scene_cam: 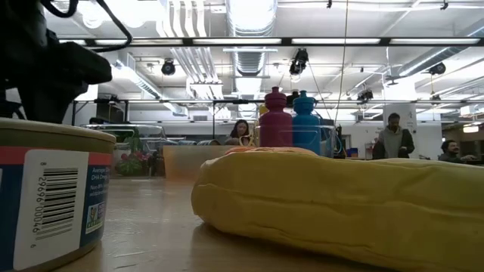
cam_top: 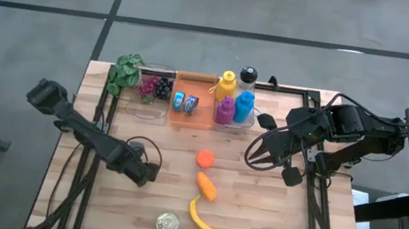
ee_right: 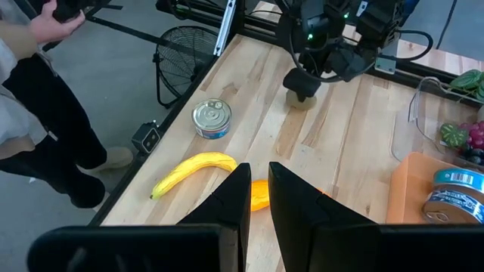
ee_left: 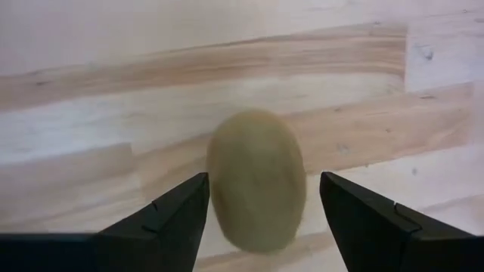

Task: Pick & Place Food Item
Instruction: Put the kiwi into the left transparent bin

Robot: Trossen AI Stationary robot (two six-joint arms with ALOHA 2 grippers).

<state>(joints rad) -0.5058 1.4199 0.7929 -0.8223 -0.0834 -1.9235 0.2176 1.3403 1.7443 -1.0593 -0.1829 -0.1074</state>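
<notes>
A pale green-brown oval food item (ee_left: 257,181) lies on the wooden table between the fingers of my left gripper (ee_left: 265,180). The gripper is open and low over it, one finger on each side with narrow gaps. In the high view my left gripper (cam_top: 145,172) hides the item; the right wrist view shows the item (ee_right: 305,102) under that gripper. My right gripper (ee_right: 259,170) is shut and empty, hovering right of the table's middle (cam_top: 256,154).
An orange (cam_top: 204,159), a carrot (cam_top: 207,186), a banana (cam_top: 202,219) and a tin can (cam_top: 168,224) lie near the middle and near edge. Bins with grapes (cam_top: 154,86), cans (cam_top: 185,102) and bottles (cam_top: 235,103) line the far edge. A person (ee_right: 38,91) stands beside the table.
</notes>
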